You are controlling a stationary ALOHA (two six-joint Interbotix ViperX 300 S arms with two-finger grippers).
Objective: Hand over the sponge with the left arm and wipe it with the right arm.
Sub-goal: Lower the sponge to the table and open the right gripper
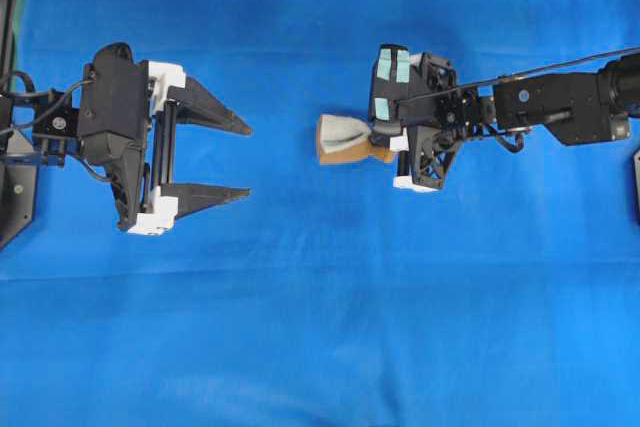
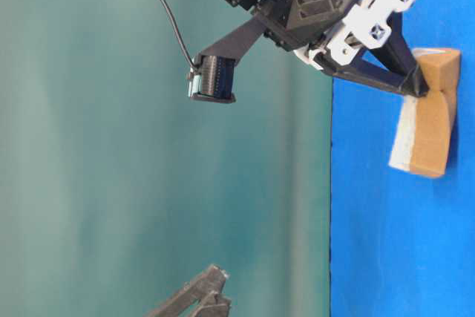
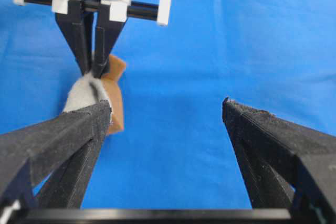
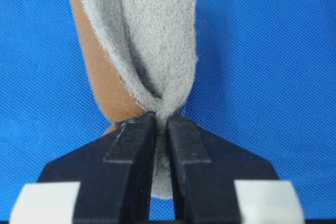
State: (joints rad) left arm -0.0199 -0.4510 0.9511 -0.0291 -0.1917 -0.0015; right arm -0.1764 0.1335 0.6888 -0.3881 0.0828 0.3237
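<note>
Blue cloth [image 1: 320, 347] over the whole table, teal backdrop [image 2: 148, 146] behind in the table-level view. Sponge [image 1: 345, 137] near the middle of the overhead view, clamped in the right gripper [image 1: 388, 145], resting on the cloth rather than lifted off it (the table-level view shows it down on the surface). Pinched hard at one end, so the grey felt face and the orange-brown foam crumple inward at the fingertips [image 4: 137, 129] and flare out beyond them. Gripped by the end, most likely, to leave the greater part of the block free as a wiping face. Left gripper [image 1: 205, 159] well apart to the left, spread wide, holding nothing, pointed toward the sponge across the bare cloth. From the left wrist view, sponge and right fingers straight ahead, just past the near left fingertip [image 3: 94, 114]. Handover apparently complete, judging by who holds what; left arm parked clear, presumably to give the right arm room. Wiping not under way, though the sponge is on the cloth.
</note>
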